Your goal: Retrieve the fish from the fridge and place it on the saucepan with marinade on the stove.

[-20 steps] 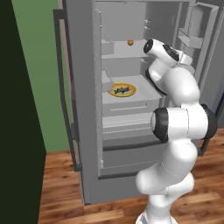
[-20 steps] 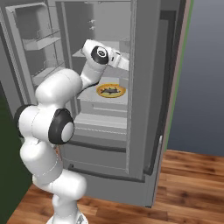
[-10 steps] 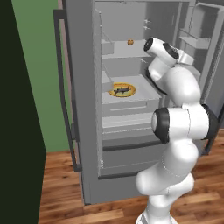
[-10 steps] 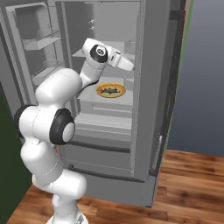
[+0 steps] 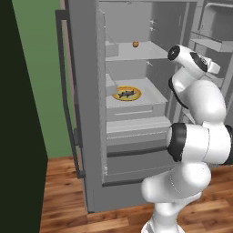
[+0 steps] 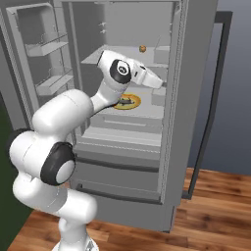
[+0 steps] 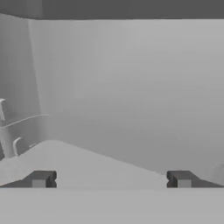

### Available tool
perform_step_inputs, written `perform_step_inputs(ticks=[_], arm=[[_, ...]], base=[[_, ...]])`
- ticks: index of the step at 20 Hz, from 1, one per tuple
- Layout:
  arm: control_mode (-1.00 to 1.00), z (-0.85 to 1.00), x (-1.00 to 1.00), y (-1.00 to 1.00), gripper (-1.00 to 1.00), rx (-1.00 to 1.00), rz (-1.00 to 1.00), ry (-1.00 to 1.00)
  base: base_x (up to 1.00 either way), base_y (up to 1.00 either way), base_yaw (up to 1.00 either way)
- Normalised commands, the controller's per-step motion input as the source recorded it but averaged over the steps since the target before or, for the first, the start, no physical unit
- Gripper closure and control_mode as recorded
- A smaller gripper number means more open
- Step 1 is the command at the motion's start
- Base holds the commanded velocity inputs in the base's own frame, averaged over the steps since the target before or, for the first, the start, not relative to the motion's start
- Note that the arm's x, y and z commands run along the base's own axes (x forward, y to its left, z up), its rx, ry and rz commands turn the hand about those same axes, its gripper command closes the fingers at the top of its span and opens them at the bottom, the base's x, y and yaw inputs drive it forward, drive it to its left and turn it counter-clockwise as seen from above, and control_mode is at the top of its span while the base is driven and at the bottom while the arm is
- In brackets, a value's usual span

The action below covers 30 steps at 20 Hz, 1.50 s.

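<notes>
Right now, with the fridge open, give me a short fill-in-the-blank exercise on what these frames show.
1. The fish lies on a round ____ plate.
2. The small orange ball sits on the shelf ____ the plate's shelf.
3. The pincer fingertips stand wide apart, so it is ____.
4. Both fridge doors are ____.

Missing words: orange-yellow; above; open; open

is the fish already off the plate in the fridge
No, the fish lies on the orange-yellow plate on the fridge shelf, and the gripper has its jaws apart with nothing between them.
</notes>
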Motion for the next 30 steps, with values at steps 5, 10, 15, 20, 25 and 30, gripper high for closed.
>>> perform_step_inputs(ticks=[5, 10, 15, 20, 25, 30], arm=[[-1.00, -0.10, -0.30, -0.66, -1.00, 0.00, 0.00, 0.01], [-1.00, 0.08, -0.27, 0.57, -1.00, 0.00, 0.11, 0.11], [-1.00, 0.46, -0.50, 1.00, -1.00, 0.00, 0.32, 0.18], [-1.00, 0.24, -0.59, 0.92, -1.00, 0.00, 0.46, 0.22], [-1.00, -0.32, -0.47, 0.42, -1.00, 0.10, 0.47, 0.23], [-1.00, -0.42, -0.27, 0.09, -1.00, 0.42, 0.19, 0.01]], base=[[0.00, 0.00, 0.00], [0.00, 0.00, 0.00], [0.00, 0.00, 0.00], [0.00, 0.00, 0.00], [0.00, 0.00, 0.00], [0.00, 0.00, 0.00]])
